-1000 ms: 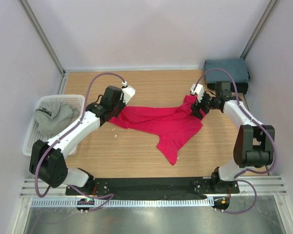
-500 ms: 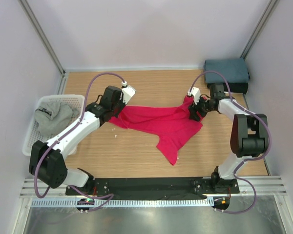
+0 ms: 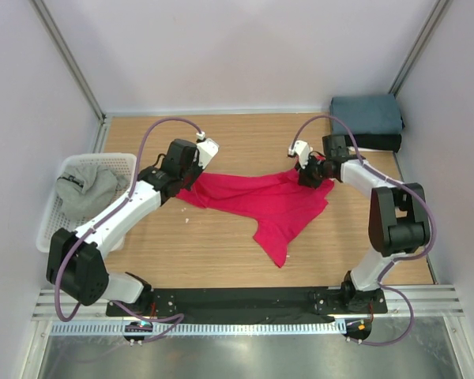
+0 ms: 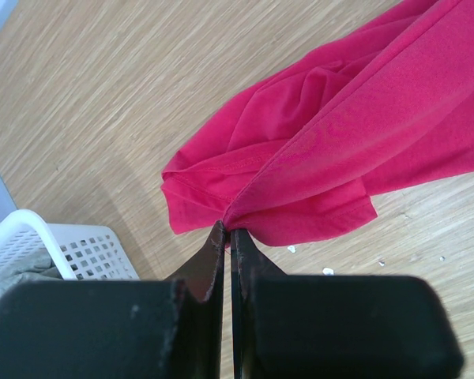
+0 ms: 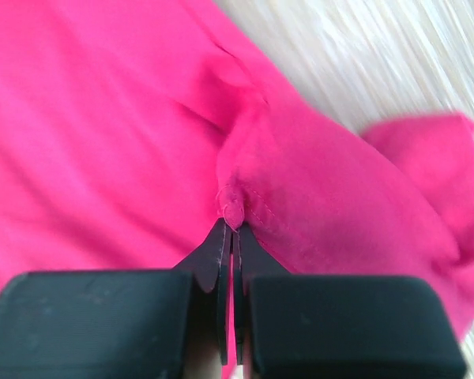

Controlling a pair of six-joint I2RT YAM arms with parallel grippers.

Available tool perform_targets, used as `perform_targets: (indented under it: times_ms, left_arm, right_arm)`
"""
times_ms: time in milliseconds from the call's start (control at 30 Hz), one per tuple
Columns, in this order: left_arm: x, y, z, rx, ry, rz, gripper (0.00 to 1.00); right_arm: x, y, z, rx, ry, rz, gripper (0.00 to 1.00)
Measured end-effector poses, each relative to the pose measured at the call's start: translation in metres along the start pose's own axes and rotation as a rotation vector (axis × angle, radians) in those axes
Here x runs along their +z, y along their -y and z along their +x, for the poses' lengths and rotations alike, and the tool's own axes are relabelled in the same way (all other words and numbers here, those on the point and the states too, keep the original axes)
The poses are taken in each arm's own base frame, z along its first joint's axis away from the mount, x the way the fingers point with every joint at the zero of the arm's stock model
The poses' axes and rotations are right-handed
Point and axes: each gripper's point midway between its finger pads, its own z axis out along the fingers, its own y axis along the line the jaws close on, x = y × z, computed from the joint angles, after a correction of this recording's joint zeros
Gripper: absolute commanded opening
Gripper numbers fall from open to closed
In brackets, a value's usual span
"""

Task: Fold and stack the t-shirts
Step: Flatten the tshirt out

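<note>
A crimson-red t-shirt (image 3: 261, 201) lies crumpled across the middle of the table. My left gripper (image 3: 182, 188) is shut on its left edge, and the left wrist view shows the cloth (image 4: 332, 134) bunched at the closed tips of that gripper (image 4: 227, 230). My right gripper (image 3: 303, 175) is shut on the shirt's right upper edge, where a small fold of hem (image 5: 235, 207) is pinched at the tips (image 5: 233, 227). The red cloth (image 5: 103, 118) fills the right wrist view. A light grey t-shirt (image 3: 85, 189) lies in the basket. A folded slate-blue t-shirt (image 3: 366, 113) sits on a black one (image 3: 383, 143) at the back right.
A white mesh basket (image 3: 49, 225) stands at the table's left edge, and part of it (image 4: 87, 249) shows in the left wrist view. The stack of folded shirts is in the back right corner. White crumbs (image 4: 328, 271) dot the wood. Grey walls enclose the table.
The right gripper's jaws closed on the red shirt's hem after the gripper shifted left and down. The left arm has not moved.
</note>
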Motion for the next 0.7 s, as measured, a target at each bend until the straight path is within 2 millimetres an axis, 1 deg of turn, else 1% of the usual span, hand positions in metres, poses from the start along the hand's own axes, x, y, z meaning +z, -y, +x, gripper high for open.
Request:
perform_targets:
  times_ms: [67, 100, 133, 167, 200, 233, 267, 333, 367, 400, 433, 467, 533, 567, 633, 667, 700]
  left_arm:
    - [0.0, 0.0, 0.0, -0.001, 0.001, 0.0, 0.0]
    - [0.0, 0.0, 0.0, -0.001, 0.001, 0.0, 0.0]
    - [0.0, 0.0, 0.0, -0.001, 0.001, 0.0, 0.0]
    - [0.0, 0.0, 0.0, -0.001, 0.001, 0.001, 0.0]
    - [0.0, 0.0, 0.0, -0.001, 0.002, 0.001, 0.0]
    - [0.0, 0.0, 0.0, -0.002, 0.002, 0.001, 0.0]
    - [0.0, 0.0, 0.0, -0.002, 0.002, 0.001, 0.0]
    - [0.0, 0.0, -0.001, -0.003, 0.003, 0.002, 0.0]
    - [0.0, 0.001, -0.001, -0.003, 0.004, 0.005, 0.0]
    - [0.0, 0.001, -0.001, -0.004, 0.005, 0.006, 0.0]
    - [0.0, 0.001, -0.001, -0.004, 0.006, 0.008, 0.0]
    - [0.0, 0.002, -0.001, -0.005, 0.007, 0.009, 0.0]
    - [-0.001, 0.002, -0.002, -0.006, 0.01, 0.01, 0.0]
    - [-0.002, 0.001, -0.002, -0.007, 0.012, 0.01, 0.0]
    - [-0.003, 0.001, -0.003, -0.008, 0.016, 0.009, 0.0]
    - [-0.003, 0.001, -0.003, -0.008, 0.017, 0.008, 0.0]
    - [-0.004, 0.0, -0.004, -0.008, 0.019, 0.007, 0.0]
  right_arm:
    - [-0.004, -0.017, -0.016, -0.037, 0.009, -0.026, 0.01]
    - [-0.007, -0.028, -0.028, -0.057, 0.024, -0.044, 0.03]
    - [-0.011, -0.037, -0.042, -0.068, 0.043, -0.059, 0.11]
    - [-0.014, -0.043, -0.054, -0.073, 0.067, -0.068, 0.34]
    - [-0.02, -0.05, -0.076, -0.07, 0.114, -0.085, 0.39]
    - [-0.02, -0.056, -0.087, -0.071, 0.137, -0.099, 0.4]
    - [-0.022, -0.059, -0.104, -0.069, 0.17, -0.113, 0.45]
    - [-0.022, -0.057, -0.125, -0.053, 0.211, -0.12, 0.55]
    - [-0.021, -0.052, -0.131, -0.047, 0.222, -0.113, 0.56]
    - [-0.018, -0.046, -0.133, -0.043, 0.224, -0.102, 0.58]
    - [-0.015, -0.041, -0.13, -0.038, 0.217, -0.087, 0.61]
    - [-0.013, -0.037, -0.124, -0.035, 0.201, -0.071, 0.69]
    - [-0.009, -0.03, -0.108, -0.04, 0.172, -0.033, 0.76]
    - [-0.008, -0.027, -0.096, -0.045, 0.154, -0.007, 0.76]
    - [-0.011, -0.021, -0.07, -0.027, 0.114, 0.028, 0.7]
    - [-0.013, -0.018, -0.061, -0.007, 0.1, 0.031, 0.67]
    - [-0.017, -0.012, -0.051, 0.027, 0.09, 0.035, 0.65]
